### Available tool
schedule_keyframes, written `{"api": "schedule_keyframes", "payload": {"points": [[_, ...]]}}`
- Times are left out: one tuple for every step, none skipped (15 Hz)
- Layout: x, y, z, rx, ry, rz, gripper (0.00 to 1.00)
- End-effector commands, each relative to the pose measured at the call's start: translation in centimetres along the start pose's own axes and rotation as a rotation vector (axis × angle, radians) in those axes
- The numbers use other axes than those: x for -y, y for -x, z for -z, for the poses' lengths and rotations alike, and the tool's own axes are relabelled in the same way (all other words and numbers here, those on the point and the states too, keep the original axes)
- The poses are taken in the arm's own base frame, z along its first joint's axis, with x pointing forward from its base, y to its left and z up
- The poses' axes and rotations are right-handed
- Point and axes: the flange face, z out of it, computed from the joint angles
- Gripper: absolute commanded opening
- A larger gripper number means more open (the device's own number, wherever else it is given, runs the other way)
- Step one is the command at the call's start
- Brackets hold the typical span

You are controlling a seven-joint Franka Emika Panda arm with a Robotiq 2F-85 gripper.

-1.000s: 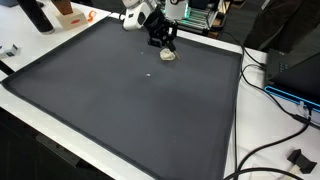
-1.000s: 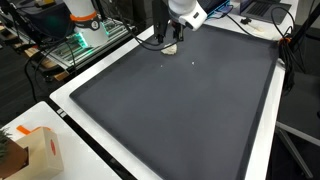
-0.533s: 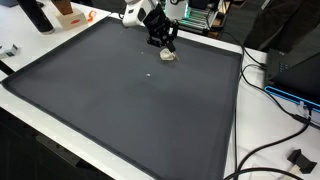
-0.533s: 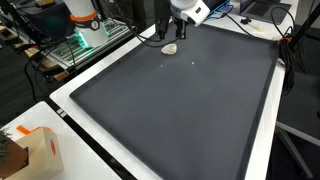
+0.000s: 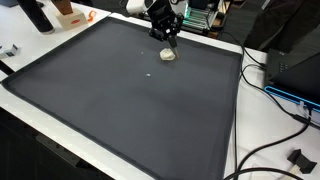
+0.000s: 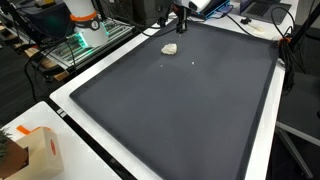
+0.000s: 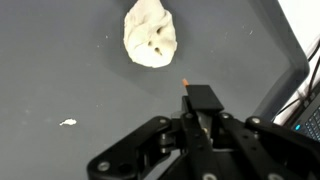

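A cream, lumpy piece (image 7: 150, 35) lies on the dark grey mat (image 5: 120, 110) near its far edge; it also shows in both exterior views (image 5: 168, 55) (image 6: 171, 48). My gripper (image 7: 197, 100) hangs above and just off the lump, not touching it, and both exterior views show it raised (image 5: 167, 37) (image 6: 180, 17). The fingers are closed on something thin. A tiny orange tip shows at their end; I cannot tell what it is. A small white fleck (image 7: 68, 123) lies on the mat nearby.
The white table border (image 5: 235, 120) rings the mat. Cables (image 5: 272, 92) trail along one side. An orange and white box (image 6: 35, 148) sits at a corner, and lit equipment (image 6: 75, 42) and a black bottle (image 5: 36, 15) stand past the far edge.
The gripper has risen off the cream lump and drawn back toward the far edge. The lump stays where it was on the mat.
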Motion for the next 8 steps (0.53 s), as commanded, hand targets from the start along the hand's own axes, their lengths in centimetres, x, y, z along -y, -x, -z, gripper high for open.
{"api": "schedule_keyframes", "payload": {"points": [[2.0, 0.9, 0.9, 0.017, 0.079, 0.004, 0.03], [2.4, 0.8, 1.2, 0.021, 0.102, 0.012, 0.03], [2.8, 0.8, 1.5, 0.024, 0.121, 0.019, 0.03], [3.2, 0.8, 1.8, 0.026, 0.143, 0.026, 0.03], [3.6, 0.7, 2.1, 0.028, 0.164, 0.033, 0.03], [3.9, 0.7, 2.3, 0.031, 0.183, 0.040, 0.03], [4.3, 0.6, 2.6, 0.034, 0.203, 0.045, 0.03], [4.6, 0.5, 2.8, 0.035, 0.223, 0.053, 0.03]]}}
